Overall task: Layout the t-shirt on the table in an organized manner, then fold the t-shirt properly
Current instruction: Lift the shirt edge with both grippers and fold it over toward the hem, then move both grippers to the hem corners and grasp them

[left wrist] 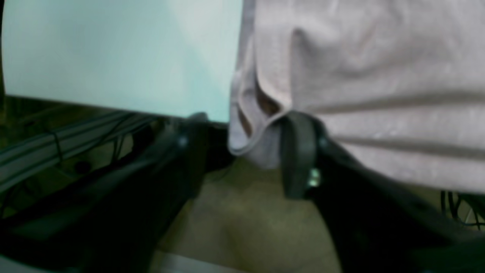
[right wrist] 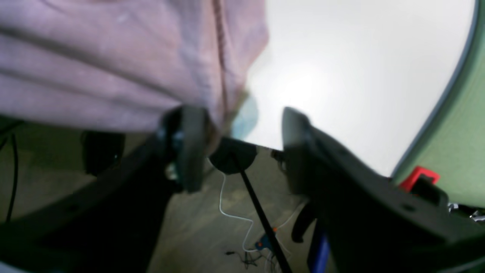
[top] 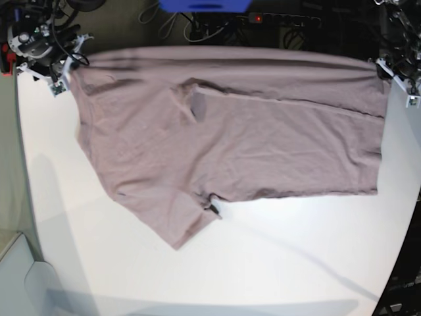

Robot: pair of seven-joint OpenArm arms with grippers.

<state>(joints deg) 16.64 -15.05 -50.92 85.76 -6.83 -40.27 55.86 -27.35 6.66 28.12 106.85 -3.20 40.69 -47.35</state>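
Observation:
The mauve-pink t-shirt [top: 230,138] lies spread along the far edge of the white table [top: 276,263], with one sleeve [top: 177,220] pointing toward the near side. My left gripper [top: 395,71] is at the shirt's far right corner. In the left wrist view it [left wrist: 244,151] stands open, and the hem corner [left wrist: 254,125] droops over the table edge against one finger [left wrist: 299,151]. My right gripper [top: 62,76] is at the far left corner. It [right wrist: 240,148] is also open, the cloth [right wrist: 113,68] resting beside its left finger [right wrist: 189,148].
Both grippers hang just past the table's far edge, over the floor. A power strip [top: 276,18] and a blue object [top: 204,5] sit behind the table. Cables [right wrist: 242,223] lie on the floor below. A green panel [right wrist: 454,151] borders one table side.

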